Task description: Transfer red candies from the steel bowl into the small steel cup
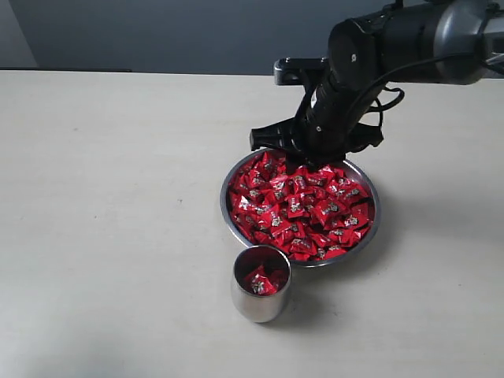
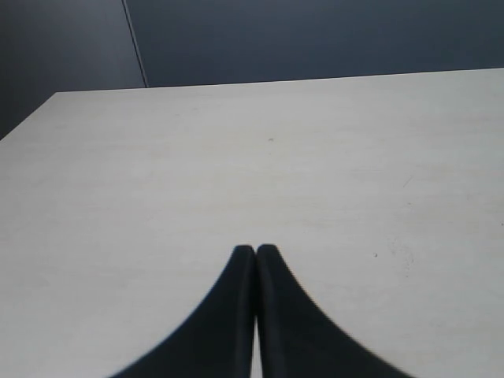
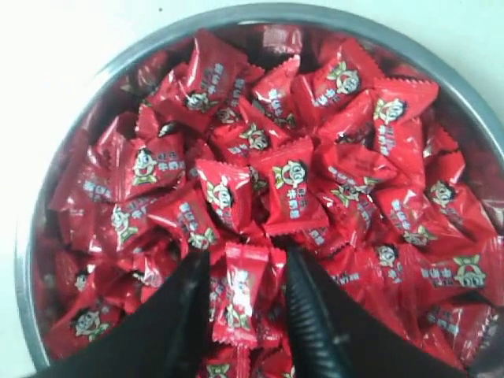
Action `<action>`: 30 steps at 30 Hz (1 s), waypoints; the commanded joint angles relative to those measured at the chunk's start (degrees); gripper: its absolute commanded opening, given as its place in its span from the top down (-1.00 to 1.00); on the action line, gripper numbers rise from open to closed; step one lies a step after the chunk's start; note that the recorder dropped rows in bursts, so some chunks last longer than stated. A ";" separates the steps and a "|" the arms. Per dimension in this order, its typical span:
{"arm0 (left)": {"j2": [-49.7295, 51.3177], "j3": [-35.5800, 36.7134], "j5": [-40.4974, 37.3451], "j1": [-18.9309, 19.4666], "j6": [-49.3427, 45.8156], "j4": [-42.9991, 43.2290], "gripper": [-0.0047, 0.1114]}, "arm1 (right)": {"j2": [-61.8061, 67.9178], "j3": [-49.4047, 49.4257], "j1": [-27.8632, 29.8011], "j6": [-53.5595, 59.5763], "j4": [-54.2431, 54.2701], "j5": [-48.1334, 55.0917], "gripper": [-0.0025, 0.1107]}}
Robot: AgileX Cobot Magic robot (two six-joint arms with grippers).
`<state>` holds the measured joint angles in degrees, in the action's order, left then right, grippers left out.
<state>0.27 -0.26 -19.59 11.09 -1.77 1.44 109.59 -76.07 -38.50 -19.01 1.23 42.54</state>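
Right arm [image 1: 370,55] — glossy black shell, grey link, looped black cables [image 1: 391,98] — left tool [image 2: 256,253] has tapered black fingers [image 2: 228,315]

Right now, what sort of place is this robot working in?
Probably a robotics lab or test bench, not a kitchen: a bare pale tabletop, a plain dark wall, and a robot arm over a steel bowl of red candies beside a small steel cup.

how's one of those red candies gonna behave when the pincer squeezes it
Probably light: each candy is tiny beside the bowl. The glossy wrapper looks crinkly, so it may deform and slip out of the pincer. Heaped loosely, neighbours will likely shift or lift along.
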 commanded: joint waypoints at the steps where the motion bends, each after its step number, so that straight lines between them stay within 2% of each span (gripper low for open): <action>1: -0.27 0.26 0.45 -0.38 0.08 0.11 0.91 | 4.13 -4.26 0.10 1.07 -0.64 4.13 0.38; 14: -0.27 0.26 0.45 -0.38 0.08 0.11 0.91 | 8.34 -4.68 0.10 1.07 -0.07 7.81 0.37; 21: -0.27 0.26 0.45 -0.38 0.08 0.11 0.91 | 8.96 -4.68 0.10 4.28 4.73 7.19 0.37; 30: -0.27 0.26 0.45 -0.38 0.08 0.11 0.91 | 8.96 -4.68 0.10 7.31 5.42 7.59 0.37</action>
<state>0.27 -0.26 -19.59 11.09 -1.77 1.44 118.66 -80.55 -38.50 -13.47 6.57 49.82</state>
